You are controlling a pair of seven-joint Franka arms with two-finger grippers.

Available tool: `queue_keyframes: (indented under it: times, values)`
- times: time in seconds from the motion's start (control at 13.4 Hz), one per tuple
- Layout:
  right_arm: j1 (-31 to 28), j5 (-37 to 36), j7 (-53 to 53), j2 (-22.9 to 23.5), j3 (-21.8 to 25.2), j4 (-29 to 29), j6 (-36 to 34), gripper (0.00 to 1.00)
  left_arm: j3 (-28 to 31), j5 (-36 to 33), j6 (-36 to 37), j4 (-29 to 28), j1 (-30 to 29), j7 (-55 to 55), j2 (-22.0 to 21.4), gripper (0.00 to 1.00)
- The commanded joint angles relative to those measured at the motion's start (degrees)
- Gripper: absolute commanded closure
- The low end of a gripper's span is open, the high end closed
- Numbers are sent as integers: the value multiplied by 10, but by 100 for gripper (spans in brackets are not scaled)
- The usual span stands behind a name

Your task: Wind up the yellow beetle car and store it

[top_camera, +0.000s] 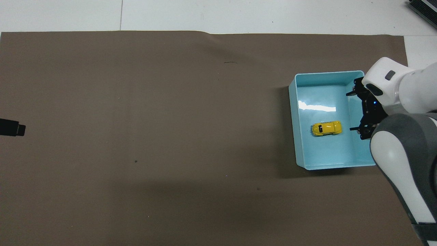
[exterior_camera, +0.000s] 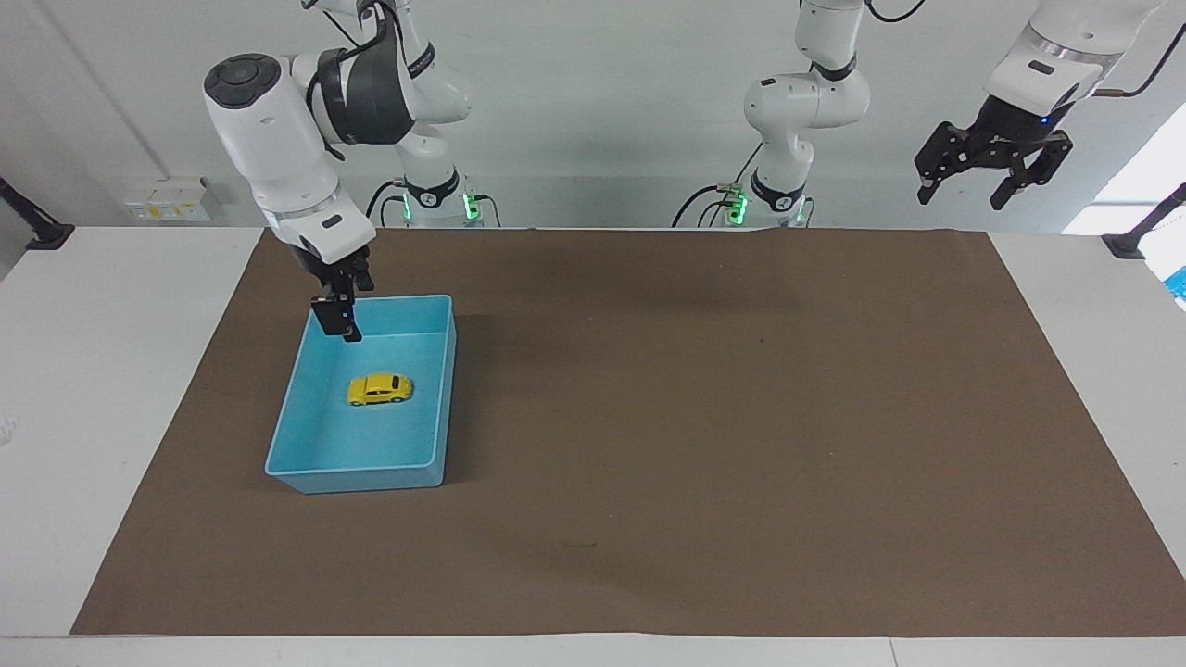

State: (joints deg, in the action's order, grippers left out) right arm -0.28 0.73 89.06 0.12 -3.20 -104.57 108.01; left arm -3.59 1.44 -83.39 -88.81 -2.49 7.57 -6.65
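Observation:
The yellow beetle car (exterior_camera: 379,389) stands on its wheels on the floor of the blue bin (exterior_camera: 357,480), free of any gripper. It also shows in the overhead view (top_camera: 326,128), in the middle of the bin (top_camera: 327,166). My right gripper (exterior_camera: 338,326) hangs open and empty above the bin's side toward the right arm's end of the table, apart from the car. In the overhead view its fingers spread wide (top_camera: 353,111). My left gripper (exterior_camera: 991,181) is open and empty, and waits raised high at the left arm's end.
A brown mat (exterior_camera: 704,417) covers most of the white table (exterior_camera: 102,371). The bin sits on it toward the right arm's end. The left gripper's tip (top_camera: 12,127) shows at the edge of the overhead view.

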Motion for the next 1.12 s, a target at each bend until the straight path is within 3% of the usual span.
queue_keyframes:
  times: [0.0, 0.52, 1.04]
  values:
    - [-1, 6, -10, -6, 1, 6, -12, 0, -2, 0, 8, 3, -5, -4, -1, 0]
    - [34, 7, -115, -26, 12, 22, -20, 0, -2, 0, 9, 4, -5, -4, -1, 0]
    - [37, 7, -286, -35, 19, 64, -86, 0, -2, 0, 9, 3, -5, -4, -1, 0]
